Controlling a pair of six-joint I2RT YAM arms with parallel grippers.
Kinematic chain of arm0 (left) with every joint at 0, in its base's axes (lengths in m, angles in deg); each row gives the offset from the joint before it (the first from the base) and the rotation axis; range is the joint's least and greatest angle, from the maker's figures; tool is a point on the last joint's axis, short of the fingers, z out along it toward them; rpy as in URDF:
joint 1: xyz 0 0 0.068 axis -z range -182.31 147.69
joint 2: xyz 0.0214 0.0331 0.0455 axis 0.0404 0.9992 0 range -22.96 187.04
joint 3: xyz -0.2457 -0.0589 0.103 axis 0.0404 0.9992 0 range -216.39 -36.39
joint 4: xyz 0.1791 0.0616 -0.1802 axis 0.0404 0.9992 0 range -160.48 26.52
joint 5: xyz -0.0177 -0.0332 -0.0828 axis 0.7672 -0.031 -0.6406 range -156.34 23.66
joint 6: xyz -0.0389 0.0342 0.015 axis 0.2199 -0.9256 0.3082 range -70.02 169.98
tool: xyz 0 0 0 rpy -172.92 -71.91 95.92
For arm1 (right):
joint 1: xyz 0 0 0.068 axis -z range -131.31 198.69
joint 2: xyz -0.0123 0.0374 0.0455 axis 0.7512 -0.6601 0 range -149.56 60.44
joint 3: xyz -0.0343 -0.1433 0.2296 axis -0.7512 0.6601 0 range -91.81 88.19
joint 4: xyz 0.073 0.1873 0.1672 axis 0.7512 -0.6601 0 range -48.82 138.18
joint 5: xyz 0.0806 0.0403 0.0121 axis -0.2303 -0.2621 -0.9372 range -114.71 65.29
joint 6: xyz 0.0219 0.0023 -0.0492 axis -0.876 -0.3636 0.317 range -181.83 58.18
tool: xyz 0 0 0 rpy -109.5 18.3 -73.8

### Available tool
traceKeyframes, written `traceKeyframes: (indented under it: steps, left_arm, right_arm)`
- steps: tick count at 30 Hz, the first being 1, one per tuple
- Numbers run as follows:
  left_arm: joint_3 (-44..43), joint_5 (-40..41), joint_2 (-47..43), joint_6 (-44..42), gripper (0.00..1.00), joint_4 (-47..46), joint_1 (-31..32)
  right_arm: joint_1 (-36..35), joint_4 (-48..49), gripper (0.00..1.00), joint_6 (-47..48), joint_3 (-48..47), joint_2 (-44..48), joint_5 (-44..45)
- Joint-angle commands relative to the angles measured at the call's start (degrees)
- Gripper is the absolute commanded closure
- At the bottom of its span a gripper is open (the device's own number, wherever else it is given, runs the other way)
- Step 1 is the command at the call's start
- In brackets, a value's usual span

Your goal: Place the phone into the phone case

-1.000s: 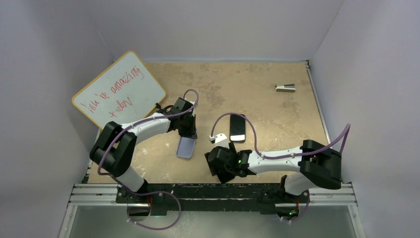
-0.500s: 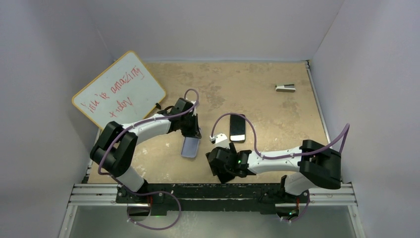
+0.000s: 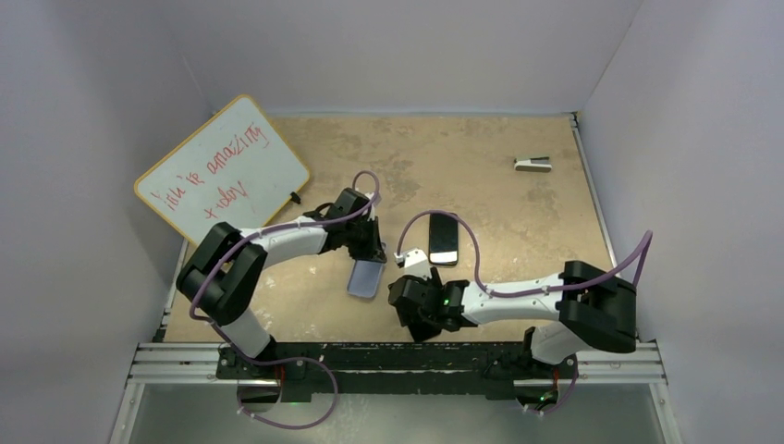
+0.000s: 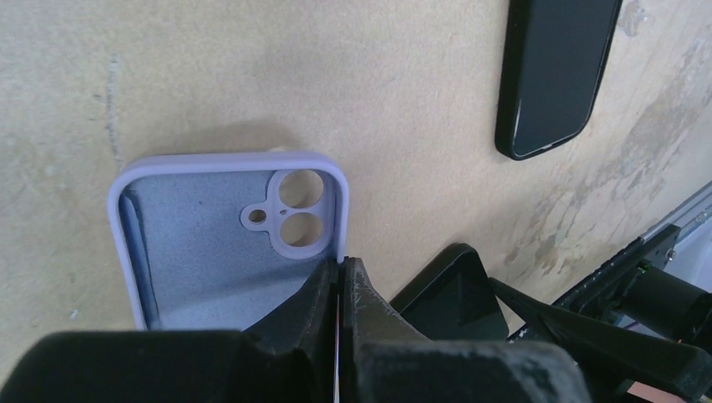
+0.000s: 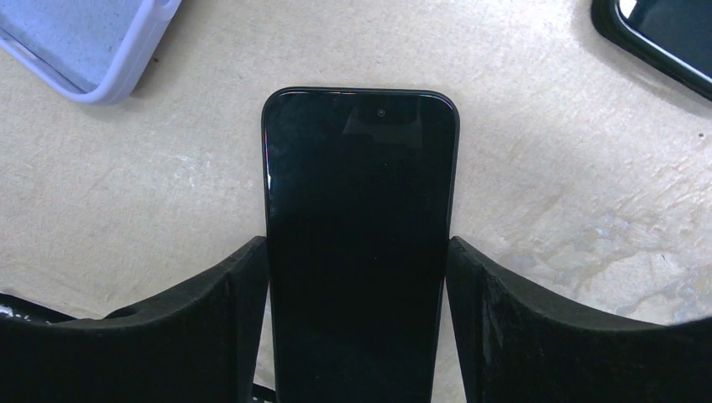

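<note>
The phone case (image 4: 210,243), pale lavender with camera holes, shows its open inside in the left wrist view. My left gripper (image 4: 340,264) is shut on its right side wall. In the top view the case (image 3: 367,279) hangs below my left gripper (image 3: 366,250). The phone (image 5: 359,218), an all-black glossy slab, sits between the fingers (image 5: 239,302) of my right gripper (image 5: 358,245), which is shut on its long edges. In the top view my right gripper (image 3: 416,303) is just right of the case and hides the phone. A corner of the case (image 5: 101,50) lies up-left of the phone.
Another black phone-shaped slab (image 3: 444,239) with a pale end strip lies just behind my right gripper; it also shows in the left wrist view (image 4: 554,75). A whiteboard (image 3: 222,166) leans at the back left. A small grey object (image 3: 533,165) lies at the back right.
My left gripper has carried the case to the right and nearer, closer to my right gripper. The right arm has barely moved.
</note>
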Motion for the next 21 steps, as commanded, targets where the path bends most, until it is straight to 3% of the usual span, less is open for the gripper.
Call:
traceKeyframes:
  steps: [1, 6, 11, 18, 21]
  left_arm:
    - [0.82, -2.82, 0.94, 3.67, 1.00, -6.69, 1.44]
    - [0.68, -3.07, -0.27, 4.37, 0.78, -8.38, 1.53]
    - [-2.14, 3.16, -3.92, -0.10, 0.55, 0.09, 1.42]
    - [-1.33, 14.43, -8.53, -5.65, 0.52, 9.68, 0.30]
    - [0.18, 15.14, -8.12, -6.69, 0.52, 10.36, -0.32]
  right_arm:
    - [0.16, -8.54, 0.41, -4.07, 3.35, 1.82, 1.02]
    - [0.24, -10.32, 0.44, -7.10, 4.42, 3.58, 2.56]
    - [0.85, -9.57, 0.46, -8.51, 6.21, 5.48, 2.38]
    - [2.23, -7.90, 0.49, -8.05, 6.56, 6.75, 1.20]
    - [3.09, -7.17, 0.51, -8.48, 6.86, 7.29, 1.07]
